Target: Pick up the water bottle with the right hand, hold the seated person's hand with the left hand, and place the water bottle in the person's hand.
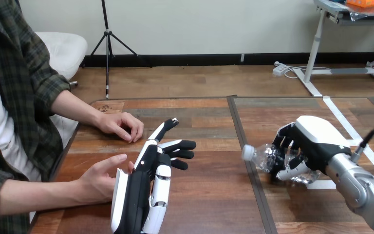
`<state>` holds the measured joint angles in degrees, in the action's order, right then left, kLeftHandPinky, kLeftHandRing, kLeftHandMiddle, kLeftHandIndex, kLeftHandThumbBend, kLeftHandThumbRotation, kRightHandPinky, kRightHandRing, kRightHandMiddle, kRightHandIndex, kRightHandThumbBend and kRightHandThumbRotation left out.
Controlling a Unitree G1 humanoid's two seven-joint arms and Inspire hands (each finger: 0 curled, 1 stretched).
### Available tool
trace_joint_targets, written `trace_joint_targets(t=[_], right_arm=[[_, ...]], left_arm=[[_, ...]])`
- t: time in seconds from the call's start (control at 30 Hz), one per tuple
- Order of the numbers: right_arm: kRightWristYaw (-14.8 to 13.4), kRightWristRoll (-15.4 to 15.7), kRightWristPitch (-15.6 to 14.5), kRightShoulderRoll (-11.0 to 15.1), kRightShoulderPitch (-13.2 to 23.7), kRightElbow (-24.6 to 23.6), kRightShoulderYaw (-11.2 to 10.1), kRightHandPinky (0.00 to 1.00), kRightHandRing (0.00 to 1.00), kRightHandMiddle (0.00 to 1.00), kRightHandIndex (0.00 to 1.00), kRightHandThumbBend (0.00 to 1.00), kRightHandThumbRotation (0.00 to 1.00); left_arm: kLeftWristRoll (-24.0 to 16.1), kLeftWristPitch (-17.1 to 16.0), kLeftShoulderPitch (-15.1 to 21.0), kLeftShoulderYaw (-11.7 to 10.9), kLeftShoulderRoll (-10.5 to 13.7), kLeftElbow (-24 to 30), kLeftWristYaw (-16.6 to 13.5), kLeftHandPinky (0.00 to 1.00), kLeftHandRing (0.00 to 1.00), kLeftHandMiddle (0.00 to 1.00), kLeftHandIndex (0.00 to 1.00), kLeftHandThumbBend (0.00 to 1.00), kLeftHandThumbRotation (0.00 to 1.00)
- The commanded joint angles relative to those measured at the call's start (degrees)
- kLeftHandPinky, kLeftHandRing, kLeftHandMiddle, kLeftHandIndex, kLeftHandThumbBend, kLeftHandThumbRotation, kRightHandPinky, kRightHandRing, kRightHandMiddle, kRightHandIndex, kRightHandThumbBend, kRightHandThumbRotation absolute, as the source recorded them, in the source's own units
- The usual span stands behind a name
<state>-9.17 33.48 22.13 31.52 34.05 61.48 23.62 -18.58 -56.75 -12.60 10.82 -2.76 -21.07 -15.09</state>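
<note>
Grasp stage: right hand (304, 146) curled round the water bottle (265, 157), which lies sideways well to the view's right of the person's upturned hand (100, 178). Just beside that hand stands the left hand (148, 170), fingers straight, not clasping it. Next, by judgement: clasp, then carry the bottle across to it.

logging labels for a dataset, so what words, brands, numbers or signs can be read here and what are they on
No text can be read anywhere.
water bottle, gripped by the right hand: clear plastic with a white cap, no label or print to make out.
left hand and right hand: no markings on the white shells.
table: plain wood, no sign or number.
</note>
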Motion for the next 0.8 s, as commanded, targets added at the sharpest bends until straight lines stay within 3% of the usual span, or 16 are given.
trace_joint_targets(t=[0.0, 0.13, 0.47, 0.77], right_arm=[[-3.5, -3.3, 2.3, -0.8, 1.4, -3.0, -4.2, 0.47, 0.49, 0.53, 0.5, 0.77, 0.0], [-4.8, -5.6, 4.9, -1.2, 0.3, -3.9, -6.2, 0.47, 0.48, 0.52, 0.5, 0.78, 0.0], [-6.1, -13.5, 7.4, -3.6, -4.1, -9.4, -12.5, 0.48, 0.47, 0.5, 0.49, 0.78, 0.0], [-6.8, -17.8, 9.0, -5.8, -8.4, -15.3, -16.5, 0.46, 0.45, 0.49, 0.49, 0.74, 0.0]], left_arm=[[0.4, -1.3, 2.4, 0.2, -1.2, 0.9, 0.0, 0.54, 0.64, 0.68, 0.85, 0.01, 1.0], [0.4, -1.2, 2.3, 0.1, -1.1, 1.0, 0.0, 0.54, 0.64, 0.68, 0.85, 0.02, 1.0], [0.5, -0.9, 2.5, 0.0, -0.9, 1.1, 0.2, 0.54, 0.64, 0.69, 0.85, 0.02, 1.0], [0.8, -0.9, 2.8, -0.1, -0.7, 0.9, 0.6, 0.54, 0.64, 0.68, 0.85, 0.03, 1.0]])
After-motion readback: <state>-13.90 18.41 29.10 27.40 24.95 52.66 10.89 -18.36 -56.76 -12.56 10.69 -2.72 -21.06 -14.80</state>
